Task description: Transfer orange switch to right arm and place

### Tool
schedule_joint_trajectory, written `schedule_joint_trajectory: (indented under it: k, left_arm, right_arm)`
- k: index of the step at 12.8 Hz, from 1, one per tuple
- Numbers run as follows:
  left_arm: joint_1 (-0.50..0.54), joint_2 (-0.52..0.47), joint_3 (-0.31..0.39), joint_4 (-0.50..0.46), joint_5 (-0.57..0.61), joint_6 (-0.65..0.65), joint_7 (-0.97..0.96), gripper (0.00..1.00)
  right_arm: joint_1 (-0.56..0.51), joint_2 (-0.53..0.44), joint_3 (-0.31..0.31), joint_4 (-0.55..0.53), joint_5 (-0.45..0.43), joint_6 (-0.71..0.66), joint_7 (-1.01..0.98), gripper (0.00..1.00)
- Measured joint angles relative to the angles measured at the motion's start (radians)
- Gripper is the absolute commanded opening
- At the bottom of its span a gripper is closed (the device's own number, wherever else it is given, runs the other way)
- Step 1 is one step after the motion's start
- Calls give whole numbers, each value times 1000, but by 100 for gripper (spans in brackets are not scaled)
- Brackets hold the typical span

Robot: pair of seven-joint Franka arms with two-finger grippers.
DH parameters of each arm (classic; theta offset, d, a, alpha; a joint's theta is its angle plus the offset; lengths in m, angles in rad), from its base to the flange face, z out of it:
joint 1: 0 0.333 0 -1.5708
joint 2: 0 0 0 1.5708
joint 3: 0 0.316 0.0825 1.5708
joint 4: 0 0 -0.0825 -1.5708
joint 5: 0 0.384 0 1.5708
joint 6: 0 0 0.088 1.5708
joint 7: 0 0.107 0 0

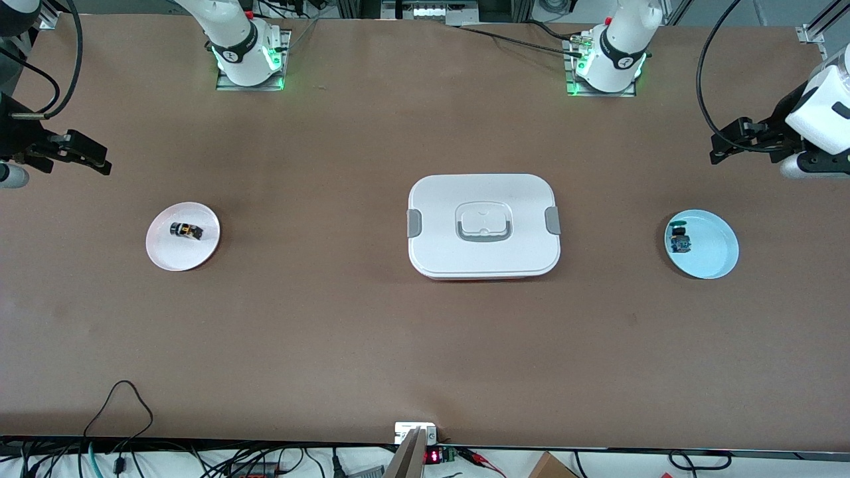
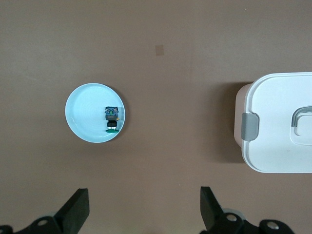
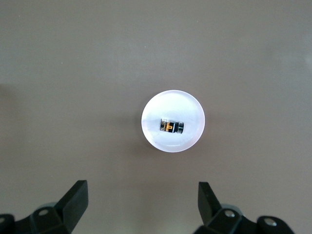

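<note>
The orange switch [image 1: 185,230], a tiny black cylinder with an orange marking, lies on its side on a pale pink plate [image 1: 166,255] toward the right arm's end of the table. The right wrist view looks down on the switch [image 3: 171,127] and its plate [image 3: 190,109]. My right gripper [image 1: 99,156] hangs open and empty over bare table at that end, apart from the plate; its jaws [image 3: 142,186] stand wide. My left gripper [image 1: 722,143] waits open and empty over the left arm's end of the table, jaws [image 2: 144,192] spread.
A light blue plate [image 1: 714,249] at the left arm's end holds a small blue-and-green module [image 1: 680,240], also seen from the left wrist as plate [image 2: 83,112] and module [image 2: 112,118]. A white lidded box [image 1: 483,226] with grey clips sits mid-table; its end [image 2: 278,126] shows too.
</note>
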Motion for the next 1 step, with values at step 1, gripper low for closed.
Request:
schedule_joint_trajectory:
  k: [1]
  left_arm:
    - [0,0,0,0,0,0,0,100]
  right_arm:
    - [0,0,0,-1,0,0,0,100]
